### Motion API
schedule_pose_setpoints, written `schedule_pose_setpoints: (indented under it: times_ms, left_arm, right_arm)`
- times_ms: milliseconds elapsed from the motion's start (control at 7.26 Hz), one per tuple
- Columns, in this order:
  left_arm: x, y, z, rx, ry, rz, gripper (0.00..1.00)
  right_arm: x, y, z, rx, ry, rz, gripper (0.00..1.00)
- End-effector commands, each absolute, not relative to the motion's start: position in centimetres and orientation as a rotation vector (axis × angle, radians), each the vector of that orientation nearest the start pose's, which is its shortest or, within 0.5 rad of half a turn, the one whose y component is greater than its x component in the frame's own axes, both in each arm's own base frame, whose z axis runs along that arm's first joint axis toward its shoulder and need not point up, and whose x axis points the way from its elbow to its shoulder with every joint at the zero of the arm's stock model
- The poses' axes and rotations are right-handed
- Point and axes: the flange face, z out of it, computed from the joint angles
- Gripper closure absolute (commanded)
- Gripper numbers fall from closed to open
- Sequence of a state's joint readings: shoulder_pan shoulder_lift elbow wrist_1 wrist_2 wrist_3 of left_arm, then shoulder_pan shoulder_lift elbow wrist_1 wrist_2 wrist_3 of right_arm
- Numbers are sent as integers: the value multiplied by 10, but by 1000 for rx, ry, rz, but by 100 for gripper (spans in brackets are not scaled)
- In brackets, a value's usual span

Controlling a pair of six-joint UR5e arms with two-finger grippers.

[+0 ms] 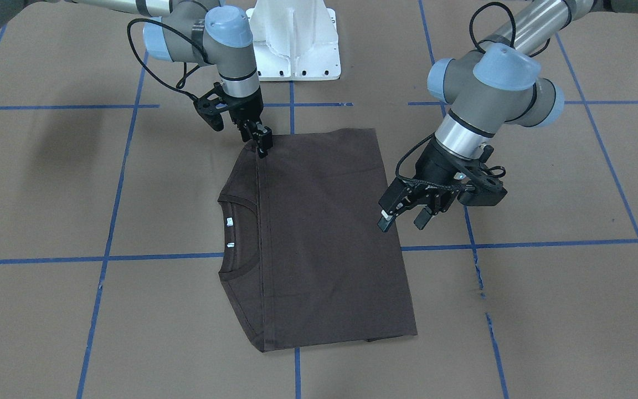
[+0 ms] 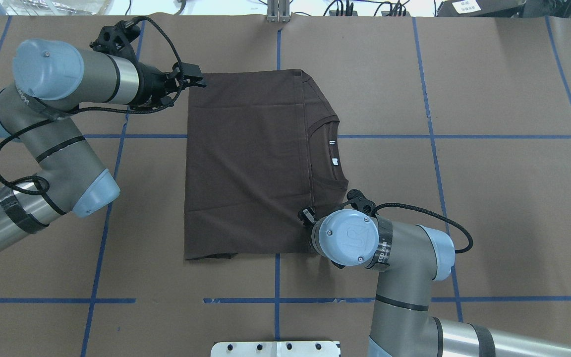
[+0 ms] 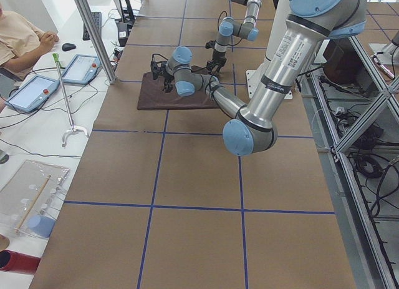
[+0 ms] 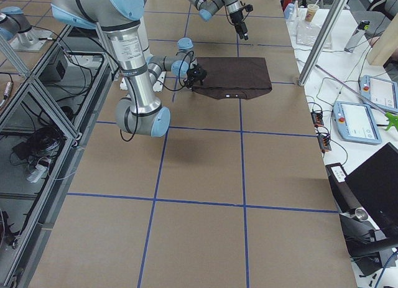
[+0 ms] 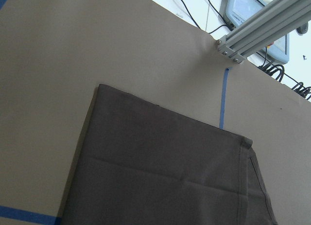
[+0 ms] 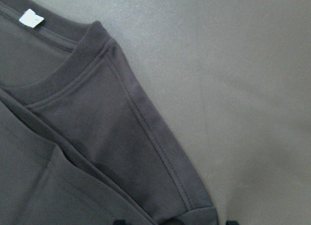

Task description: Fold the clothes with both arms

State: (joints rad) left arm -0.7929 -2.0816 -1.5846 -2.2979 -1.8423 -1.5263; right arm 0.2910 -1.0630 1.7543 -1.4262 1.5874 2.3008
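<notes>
Lying folded, one T-shirt (image 1: 324, 233), two white tags (image 1: 230, 221), left pincer (image 1: 405, 218) spread, right pincer (image 1: 262, 147) parted.

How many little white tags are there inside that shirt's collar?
2. Both lie inside the collar of the T-shirt: one tag nearer the right claw, the other tag farther from it. Others may be hidden under folded cloth.

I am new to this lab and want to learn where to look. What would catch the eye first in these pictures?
The dark brown T-shirt lies partly folded in the middle of the table, its collar and white tags showing. The right gripper is down at the shirt's corner nearest the robot, while the open left gripper hovers beside the edge away from the collar.
</notes>
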Motion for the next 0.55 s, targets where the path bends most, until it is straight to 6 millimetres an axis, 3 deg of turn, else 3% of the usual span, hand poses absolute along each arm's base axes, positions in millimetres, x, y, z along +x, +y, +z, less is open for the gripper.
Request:
schedule_pose_setpoints:
  times_ms: [0,138,276,413]
  left_arm:
    - [394,-552,272,293,1244,-477,0]
    - [394,-552,272,294,1246,-476,0]
    - [394,-552,272,294,1246,-476,0]
    - [394,-552,272,293,1244,-477,0]
  right_arm:
    - [-586,-310,276,-209,-846,951,28]
    - [-586,-310,276,-210,-846,952,85]
    - [-585,-310,273,-212,-848,948,100]
    - [-586,-309,271,-213,-851,946,100]
